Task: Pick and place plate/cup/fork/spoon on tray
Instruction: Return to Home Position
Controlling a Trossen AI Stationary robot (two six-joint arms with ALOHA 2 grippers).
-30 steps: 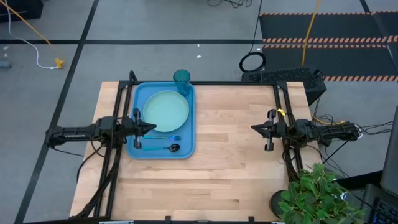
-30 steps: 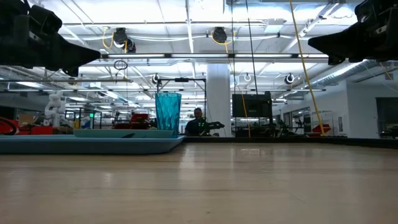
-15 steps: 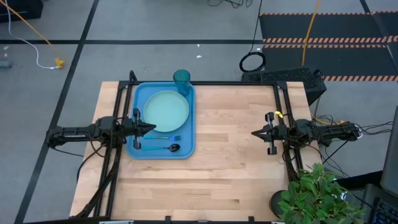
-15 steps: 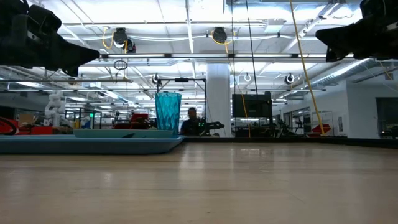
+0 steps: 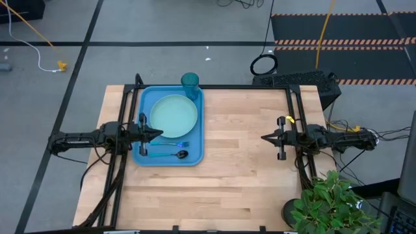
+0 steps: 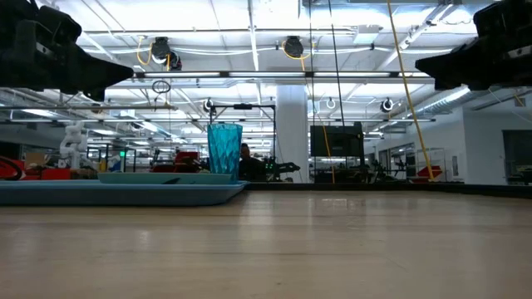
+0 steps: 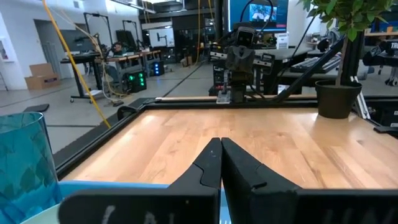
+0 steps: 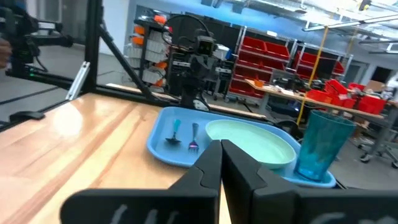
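The wooden table [image 5: 247,169] bears the blue tray [image 5: 143,104] and a potted plant.

The tray [image 5: 195,140] is bright blue, the plate [image 5: 173,116] pale mint and the cup [image 5: 190,81] see-through teal. The table [image 5: 240,175] at lower centre shows pale wood grain.

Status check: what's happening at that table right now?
Left gripper shut, empty, above tray. Right gripper shut, empty, above table. Plate, cup, fork, spoon all on tray. Nothing in the way.

High: overhead, far, straight down on tray [image 5: 197,148]. Low: level, side-on to tray. Wrists face each other; all four share tray.
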